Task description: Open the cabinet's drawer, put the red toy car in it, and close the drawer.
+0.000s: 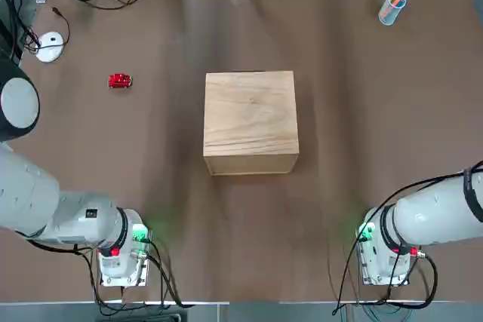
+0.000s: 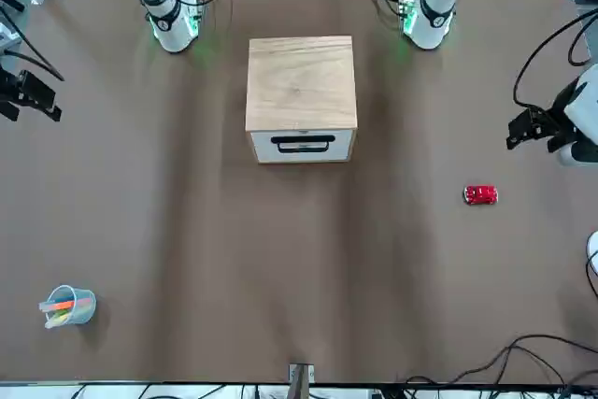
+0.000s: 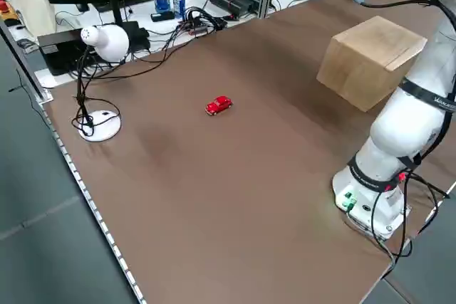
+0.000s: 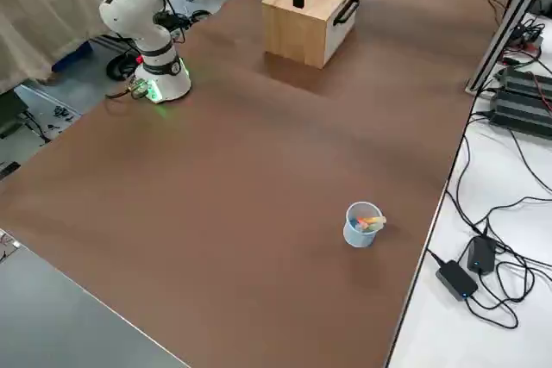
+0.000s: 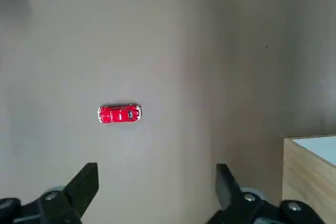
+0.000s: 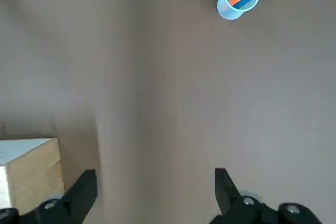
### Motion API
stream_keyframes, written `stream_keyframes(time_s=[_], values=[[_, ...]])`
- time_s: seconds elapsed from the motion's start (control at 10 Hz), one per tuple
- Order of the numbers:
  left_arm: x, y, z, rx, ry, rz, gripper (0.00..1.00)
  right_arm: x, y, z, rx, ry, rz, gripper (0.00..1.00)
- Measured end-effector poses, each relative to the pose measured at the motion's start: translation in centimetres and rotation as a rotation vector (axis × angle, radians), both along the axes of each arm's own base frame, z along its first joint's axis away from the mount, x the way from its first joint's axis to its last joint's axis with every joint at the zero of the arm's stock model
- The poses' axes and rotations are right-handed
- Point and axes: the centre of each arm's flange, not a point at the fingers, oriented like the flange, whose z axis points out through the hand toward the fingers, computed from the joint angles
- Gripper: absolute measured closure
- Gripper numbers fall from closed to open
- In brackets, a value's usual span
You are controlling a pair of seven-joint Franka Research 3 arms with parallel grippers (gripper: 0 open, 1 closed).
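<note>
Drawer shut, car out on the table, both arms high and empty

We see the table carrying the cabinet at its middle, the drawer pushed fully in on the face turned away from the arms, with a dark bar handle that looks the natural place to hook and pull; we judge the wooden box stiff and weighty enough to stay put, though a hard tug might slide it. The left gripper hangs above the table's left side, fingers spread and holding nothing, and the right gripper likewise gapes empty over the right side. The red toy car sits well left of the cabinet toward the far-left corner; tiny, hard, light and free to roll, we would pinch it across its flanks
</note>
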Motion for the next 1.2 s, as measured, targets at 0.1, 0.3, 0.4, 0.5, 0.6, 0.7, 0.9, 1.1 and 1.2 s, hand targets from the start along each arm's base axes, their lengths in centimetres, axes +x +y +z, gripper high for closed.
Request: stream_keyframes(time_s=[0.1, 0.3, 0.4, 0.5, 0.6, 0.7, 0.9, 1.1, 1.2], values=[[0.0, -0.3, -0.1, -0.001, 0.003, -0.002, 0.01, 0.1, 0.3, -0.2, 0.000, 0.003, 0.006, 0.01], [0.3, -2.6, -1.2, -0.002, 0.022, -0.012, 0.04, 0.6, 1.9, -1.1, -0.001, 0.021, 0.032, 0.00], [0.5, -4.2, -2.2, -0.003, 0.039, -0.026, 0.10, 1.3, 3.5, -2.4, -0.003, 0.042, 0.058, 0.00], [0.8, -5.9, -3.4, -0.004, 0.061, -0.033, 0.16, 2.1, 5.9, -4.1, -0.008, 0.072, 0.096, 0.00], [0.9, -7.7, -4.6, -0.005, 0.080, -0.040, 0.33, 2.9, 8.6, -6.3, -0.016, 0.103, 0.135, 0.00], [1.0, -9.6, -5.7, -0.007, 0.098, -0.060, 0.42, 3.7, 11.4, -8.6, -0.016, 0.133, 0.166, 0.00], [0.7, -13.7, -7.8, -0.012, 0.136, -0.094, 0.63, 5.2, 15.5, -12.8, 0.074, 0.193, 0.194, 0.00], [-0.6, -18.8, -8.7, -0.012, 0.156, -0.104, 0.78, 6.4, 17.2, -15.7, 0.146, 0.231, 0.197, 0.00], [-1.7, -21.5, -9.1, -0.010, 0.167, -0.130, 0.96, 6.8, 18.4, -17.1, 0.157, 0.235, 0.218, 0.00]])
